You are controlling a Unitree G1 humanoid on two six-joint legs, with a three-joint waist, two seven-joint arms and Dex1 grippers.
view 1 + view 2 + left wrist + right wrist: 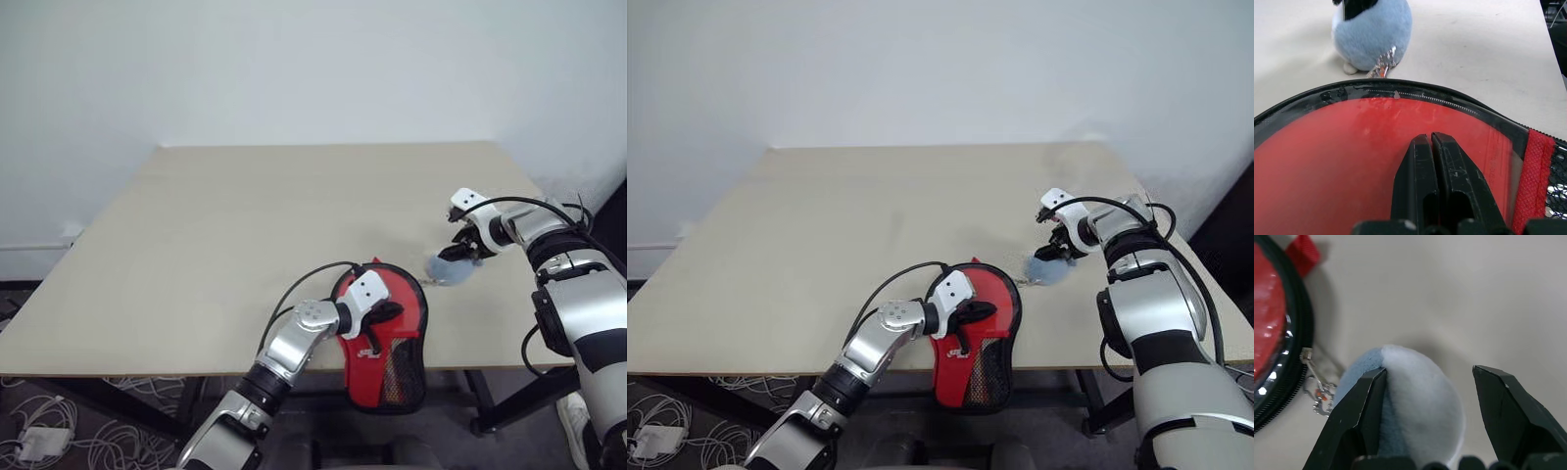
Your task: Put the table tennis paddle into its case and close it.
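Directly under left pincer (384, 315): case (392, 367).

One table (216, 245) carries everything here. On it lies one case (387, 348), red with black trim, at the near edge toward the right. One pale bluish-white plush wad (453, 269) sits just right of and beyond it, with one small metal chain (1317, 391) trailing from it. Two grippers: left gripper (377, 315), right gripper (462, 250)
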